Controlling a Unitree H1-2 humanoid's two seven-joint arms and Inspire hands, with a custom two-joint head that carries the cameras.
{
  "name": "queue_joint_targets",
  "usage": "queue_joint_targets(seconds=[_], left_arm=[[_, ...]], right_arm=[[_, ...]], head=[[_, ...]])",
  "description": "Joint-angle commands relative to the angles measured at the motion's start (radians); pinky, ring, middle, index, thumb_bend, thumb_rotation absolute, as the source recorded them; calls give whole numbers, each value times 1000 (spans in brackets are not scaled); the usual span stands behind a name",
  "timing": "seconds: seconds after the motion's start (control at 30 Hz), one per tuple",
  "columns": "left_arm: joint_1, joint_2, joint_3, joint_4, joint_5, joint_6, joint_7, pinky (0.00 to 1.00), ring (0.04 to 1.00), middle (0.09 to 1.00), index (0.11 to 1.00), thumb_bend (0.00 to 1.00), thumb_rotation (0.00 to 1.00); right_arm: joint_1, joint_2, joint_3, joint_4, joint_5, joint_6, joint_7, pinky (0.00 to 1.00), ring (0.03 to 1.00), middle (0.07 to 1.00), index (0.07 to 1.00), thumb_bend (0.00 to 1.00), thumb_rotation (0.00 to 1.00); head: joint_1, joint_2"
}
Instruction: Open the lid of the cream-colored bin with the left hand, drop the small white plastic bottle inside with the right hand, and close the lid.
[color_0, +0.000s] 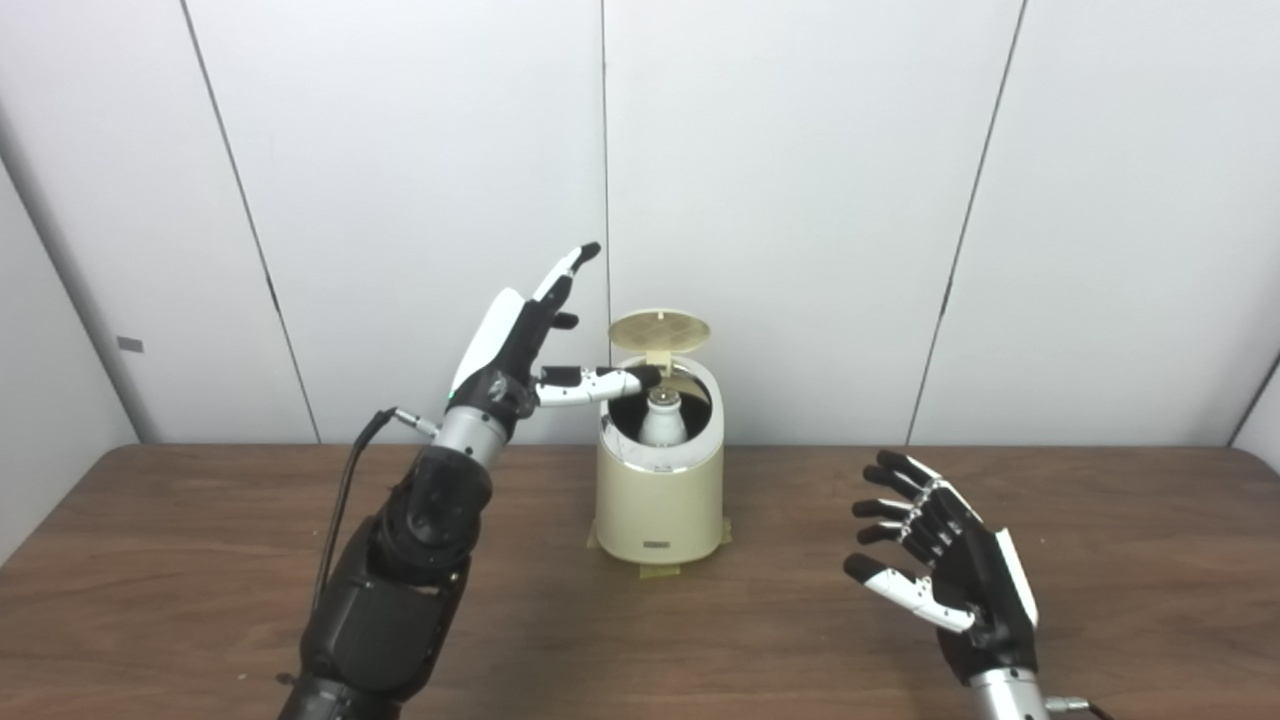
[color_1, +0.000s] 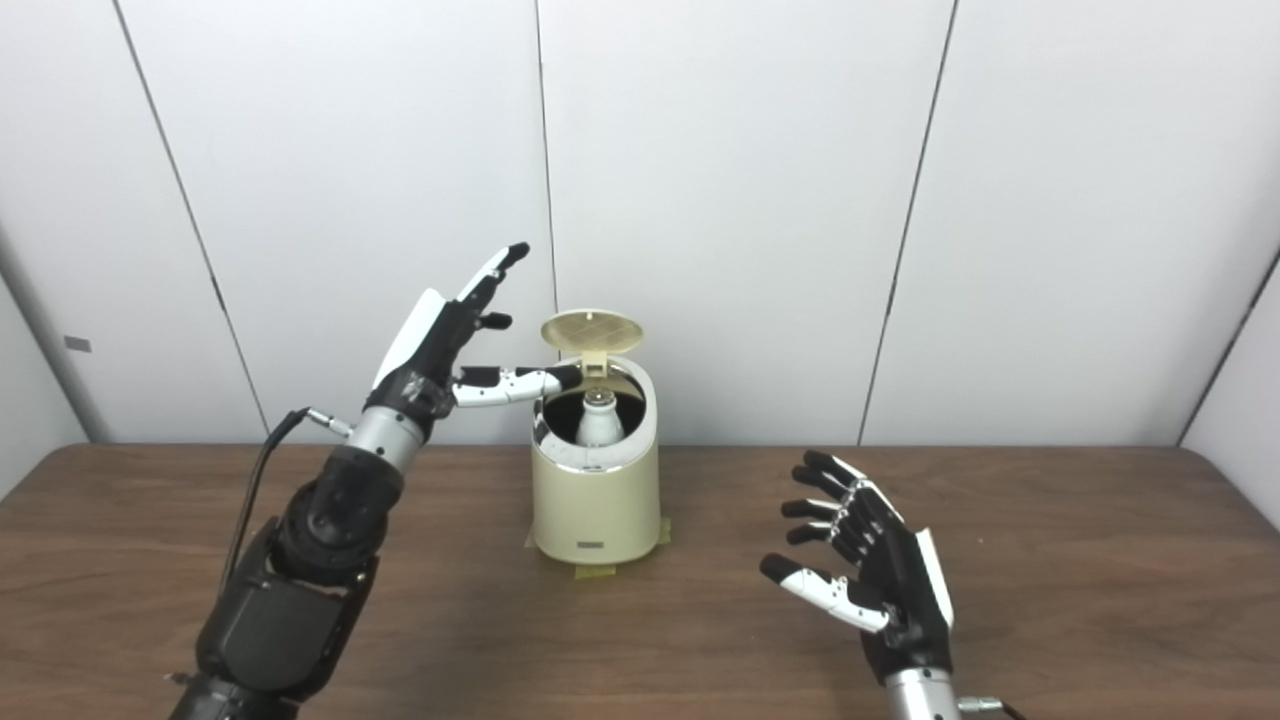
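The small white plastic bottle (color_0: 661, 418) is sitting inside the cream-colored bin (color_0: 660, 490), lid (color_0: 659, 332) standing open. I'm reaching my left hand (color_0: 525, 345), fingers spread, thumb at the rim; closing needs a gentle push on the lid. My right hand (color_0: 945, 560) is hovering spread, holding nothing. Count: 1 bin, 1 bottle on the counter (color_0: 200, 560).

One bin, one bottle, two hands.
One cream-colored cylindrical plastic bin (color_0: 660, 500); one small white plastic bottle (color_0: 662, 420); two black-and-white robot hands (color_0: 520, 345) (color_0: 940, 565).
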Motion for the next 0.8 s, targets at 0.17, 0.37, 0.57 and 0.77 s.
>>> queue_joint_targets(seconds=[0.17, 0.37, 0.57, 0.77], left_arm=[[-142, 63, -82, 54, 86, -30, -65, 842, 998, 999, 983, 931, 348], [-143, 107, -142, 11, 161, 0, -141, 837, 938, 830, 788, 992, 391], [-126, 154, -205, -39, 268, -48, -153, 910, 897, 712, 662, 996, 393], [-113, 173, -216, -89, 309, -76, -175, 978, 860, 665, 615, 963, 349]], right_arm=[[-27, 6, -2, -14, 18, -26, 3, 506, 620, 757, 755, 832, 224], [-24, 12, 3, -33, 8, -7, -6, 497, 606, 754, 750, 826, 216], [-20, 16, 10, -51, -15, 18, -17, 477, 590, 756, 750, 828, 216], [-16, 16, 17, -78, -36, 53, -20, 456, 578, 749, 747, 805, 212]], head=[[-6, 0], [-7, 1], [-8, 2], [-11, 3]])
